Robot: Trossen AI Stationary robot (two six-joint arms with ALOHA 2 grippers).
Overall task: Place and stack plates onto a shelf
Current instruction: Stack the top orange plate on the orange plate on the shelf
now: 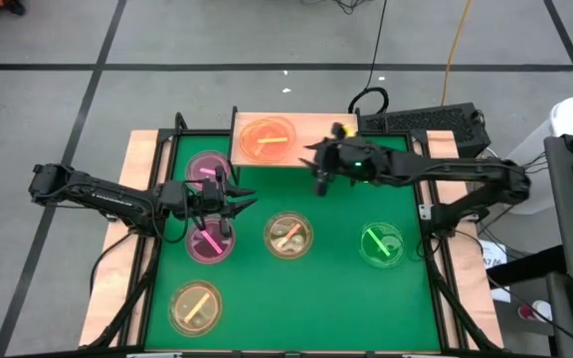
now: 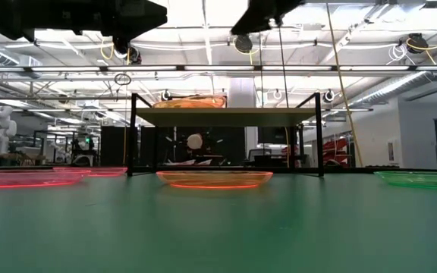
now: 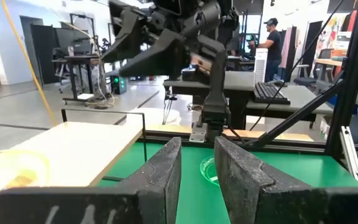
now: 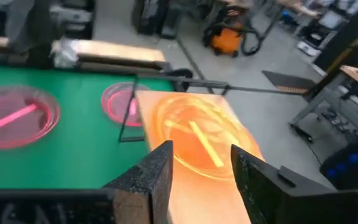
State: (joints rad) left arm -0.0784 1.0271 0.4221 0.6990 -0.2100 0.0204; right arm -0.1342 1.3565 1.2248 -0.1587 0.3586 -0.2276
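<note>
The shelf point(image 1: 311, 134) stands at the table's far edge, and two stacked orange plates lie on its left half, also seen in the right wrist view point(image 4: 197, 137). On the green table rest two pink plates point(image 1: 208, 169) point(image 1: 210, 242), two amber plates point(image 1: 288, 235) point(image 1: 196, 304) and a green plate point(image 1: 381, 244). My right gripper point(image 1: 318, 179) hovers open just right of the orange plates, above the shelf's near edge, holding nothing point(image 4: 201, 174). My left gripper point(image 1: 245, 199) is open and empty between the two pink plates, pointing right point(image 3: 197, 180).
A keyboard point(image 1: 421, 121) and cables lie beyond the table's far right corner. The shelf's right half point(image 1: 341, 129) is bare wood. A black frame rail point(image 1: 426, 214) runs along the table's right side. A person point(image 3: 272, 37) stands far off in the room.
</note>
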